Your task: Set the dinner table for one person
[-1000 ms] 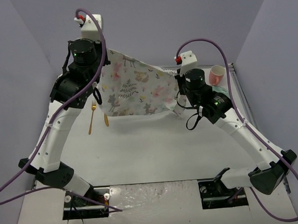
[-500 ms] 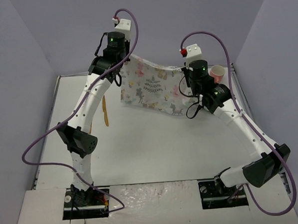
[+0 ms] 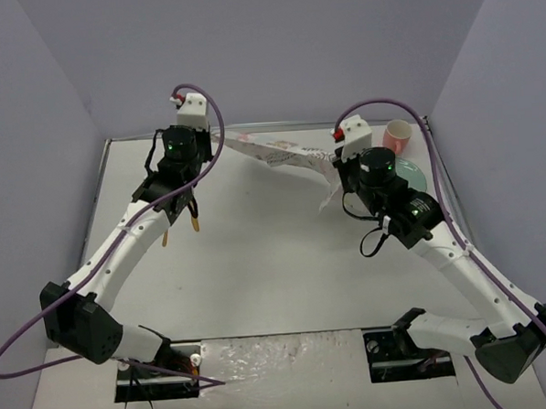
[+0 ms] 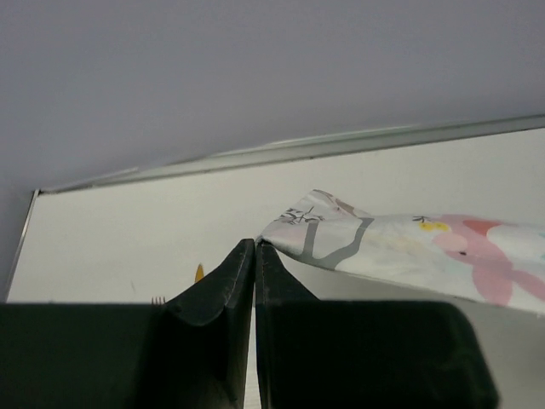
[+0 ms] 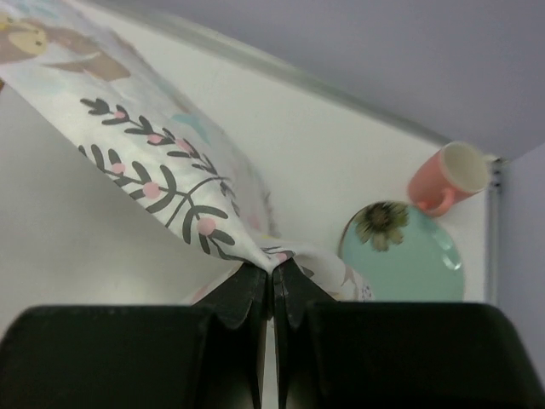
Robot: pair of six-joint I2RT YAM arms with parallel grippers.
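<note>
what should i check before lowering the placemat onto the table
1. Left gripper pinching a placemat corner: ok, jaws shut on the cloth.
2. Right gripper pinching the other end: ok, jaws shut on it.
3. Placemat spread flat: not ok, it hangs tilted in the air, with a loose fold below the right gripper.
4. Gold cutlery out of the landing spot: cannot tell, it lies on the table partly under the left arm.
5. Plate and cup apart from the cloth: cup ok; plate cannot tell, the loose fold hangs close to its rim.
</note>
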